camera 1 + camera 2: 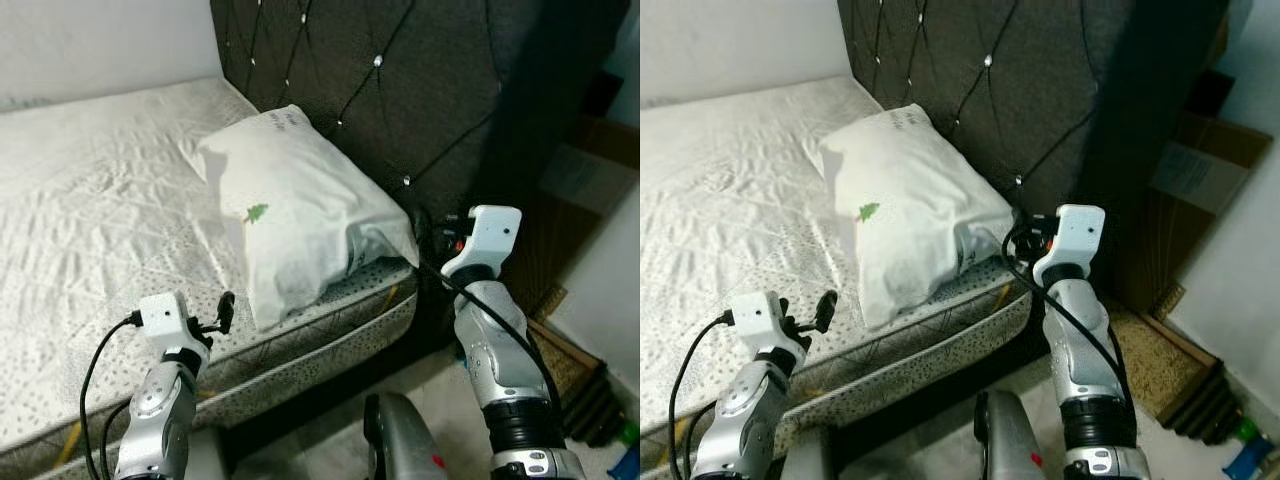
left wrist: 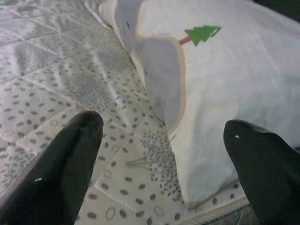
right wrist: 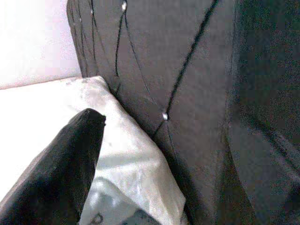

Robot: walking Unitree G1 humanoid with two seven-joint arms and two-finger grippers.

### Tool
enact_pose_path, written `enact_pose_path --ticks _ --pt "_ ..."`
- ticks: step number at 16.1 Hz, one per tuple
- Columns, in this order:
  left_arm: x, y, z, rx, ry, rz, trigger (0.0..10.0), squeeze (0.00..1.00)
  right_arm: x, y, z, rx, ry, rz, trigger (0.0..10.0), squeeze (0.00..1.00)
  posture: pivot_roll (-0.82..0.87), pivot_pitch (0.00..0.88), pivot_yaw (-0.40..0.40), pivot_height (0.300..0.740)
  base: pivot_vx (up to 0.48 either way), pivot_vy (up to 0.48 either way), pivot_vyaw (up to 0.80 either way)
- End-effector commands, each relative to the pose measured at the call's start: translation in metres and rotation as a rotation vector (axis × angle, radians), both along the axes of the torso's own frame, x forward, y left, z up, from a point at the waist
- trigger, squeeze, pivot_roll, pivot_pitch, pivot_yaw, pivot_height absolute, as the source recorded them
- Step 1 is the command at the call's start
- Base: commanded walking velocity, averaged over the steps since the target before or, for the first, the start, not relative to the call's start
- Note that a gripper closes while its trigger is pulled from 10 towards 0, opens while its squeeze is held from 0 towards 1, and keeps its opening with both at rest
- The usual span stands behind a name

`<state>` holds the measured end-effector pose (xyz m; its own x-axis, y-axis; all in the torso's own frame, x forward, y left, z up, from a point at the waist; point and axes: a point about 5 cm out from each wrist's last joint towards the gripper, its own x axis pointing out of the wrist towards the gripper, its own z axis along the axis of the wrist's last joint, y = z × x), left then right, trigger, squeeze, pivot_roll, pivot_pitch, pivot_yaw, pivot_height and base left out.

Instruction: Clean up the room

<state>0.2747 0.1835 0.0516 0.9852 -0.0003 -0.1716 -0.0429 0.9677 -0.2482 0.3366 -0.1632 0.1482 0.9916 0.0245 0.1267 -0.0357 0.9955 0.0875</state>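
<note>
Pillow [image 1: 295,205]: white, small green tree print on its cover, lying tilted on the bed [image 1: 90,200] at the head end, one long side against the headboard [image 1: 400,80], lower corner hanging slightly over the mattress edge.
Bed: white dotted and quilted cover, rumpled; mattress side visible below the pillow.
Headboard: dark, tufted, with shiny buttons; upright behind the pillow.
Left pincer [image 2: 164,154]: raised over the near mattress edge, pointed toward the pillow; fingers [image 2: 70,159] spread wide, holding nothing, pillow's lower edge seen between them, no contact.
Right pincer [image 1: 432,228]: raised beside the bed's corner, close to the pillow's lower corner and the headboard; one black finger [image 3: 65,168] seen in the wrist view with pillow and headboard beyond it; spread of fingers cannot tell, no grasp visible.
Cardboard box [image 1: 1200,165]: leaning right of the headboard.
Floor [image 1: 440,400]: pale, below the bed.
</note>
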Motion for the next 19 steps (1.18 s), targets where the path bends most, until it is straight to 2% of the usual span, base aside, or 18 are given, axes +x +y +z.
enact_pose_path --ticks 1,4,8,13,19 --pt "0.0038 0.0009 0.0040 -0.003 -0.013 0.009 10.0 0.00 0.0032 0.0030 0.0059 0.003 -0.018 0.014 10.0 0.00 -0.06 0.000 0.001 0.603 0.000 0.000 0.00" --pt "0.0041 0.0015 0.0041 -0.002 -0.012 0.010 10.0 0.00 0.0038 0.0039 0.0066 0.007 -0.021 0.015 10.0 0.00 -0.06 0.000 0.003 0.628 0.000 0.000 0.00" --pt "0.0043 0.0028 0.0047 0.002 -0.012 0.008 10.0 0.00 0.0035 0.0047 0.0056 0.013 -0.020 0.013 10.0 0.00 -0.06 0.000 0.008 0.687 0.000 0.000 0.00" --pt "0.0046 0.0031 0.0048 0.005 -0.011 0.008 10.0 0.00 0.0033 0.0041 0.0039 0.015 -0.016 0.012 10.0 0.00 -0.06 0.000 0.009 0.740 0.000 0.000 0.00" --pt "0.0052 0.0028 0.0048 0.005 -0.011 0.008 10.0 0.00 0.0030 0.0038 0.0023 0.020 -0.012 0.015 10.0 0.00 -0.06 0.000 0.008 0.740 0.000 0.000 0.00"
